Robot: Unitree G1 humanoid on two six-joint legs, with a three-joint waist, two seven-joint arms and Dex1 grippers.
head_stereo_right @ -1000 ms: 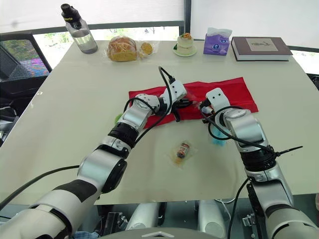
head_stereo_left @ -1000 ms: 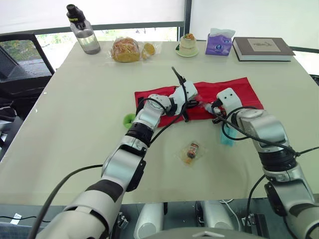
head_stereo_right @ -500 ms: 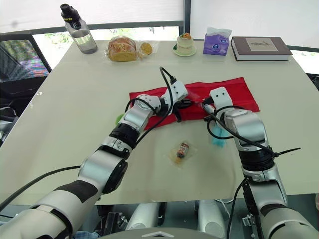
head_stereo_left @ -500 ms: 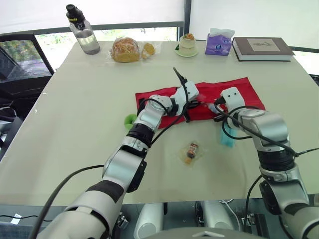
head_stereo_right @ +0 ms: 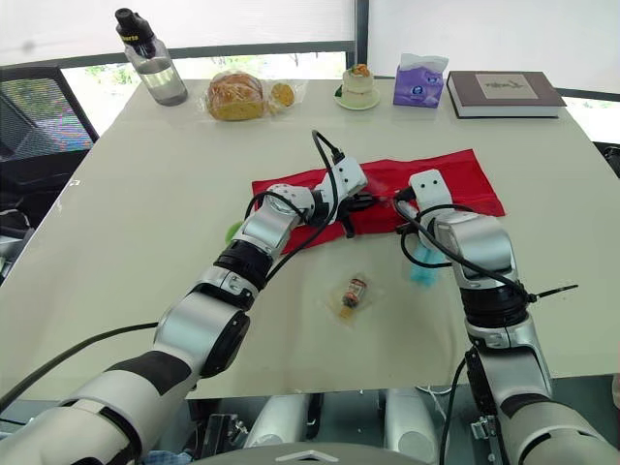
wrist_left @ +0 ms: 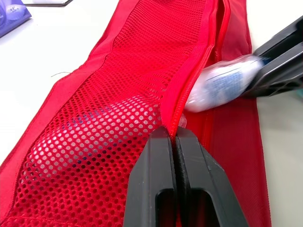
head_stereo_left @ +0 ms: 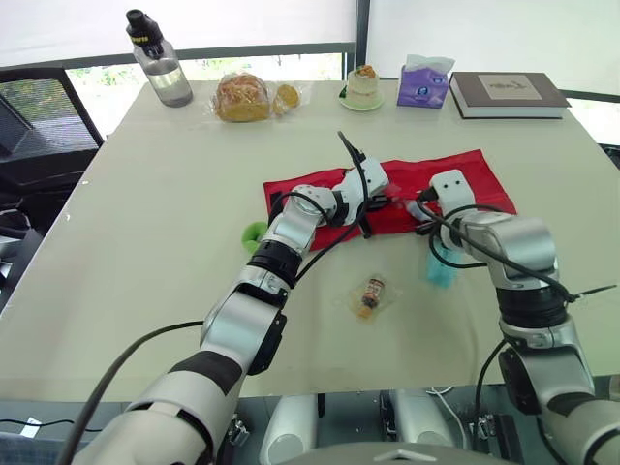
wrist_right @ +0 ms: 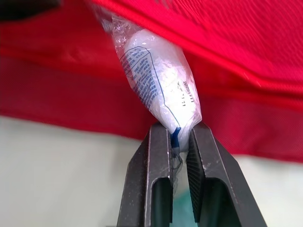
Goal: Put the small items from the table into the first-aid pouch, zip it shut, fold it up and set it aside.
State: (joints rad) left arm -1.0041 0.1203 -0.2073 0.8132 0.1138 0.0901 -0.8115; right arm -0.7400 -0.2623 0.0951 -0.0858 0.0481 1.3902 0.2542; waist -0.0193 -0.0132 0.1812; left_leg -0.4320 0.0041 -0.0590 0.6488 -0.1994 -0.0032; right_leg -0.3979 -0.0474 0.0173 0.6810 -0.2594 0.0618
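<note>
First-aid pouch lies unfolded and flat just beyond the table's middle, toward one o'clock, with its mesh pocket unzipped. The left gripper is closed on the red zipper edge of that pocket, lifting it so the mouth gapes. The right gripper is clamped on the tail of a white wrapped packet, whose far end sits at the pocket mouth, partly under the raised edge but not yet clearly inside. A pale shape shows through the mesh, so one item may already be packed, though what it is cannot be told. Loading looks to be partway through. Three small things remain out on the table: a little brown bottle in a clear wrapper at six o'clock from the pouch, a teal item at five o'clock, partly hidden under the right arm, and a green item at eight o'clock beside the left forearm. After those go in, the zipping, the folding and the setting aside are all left to do.
</note>
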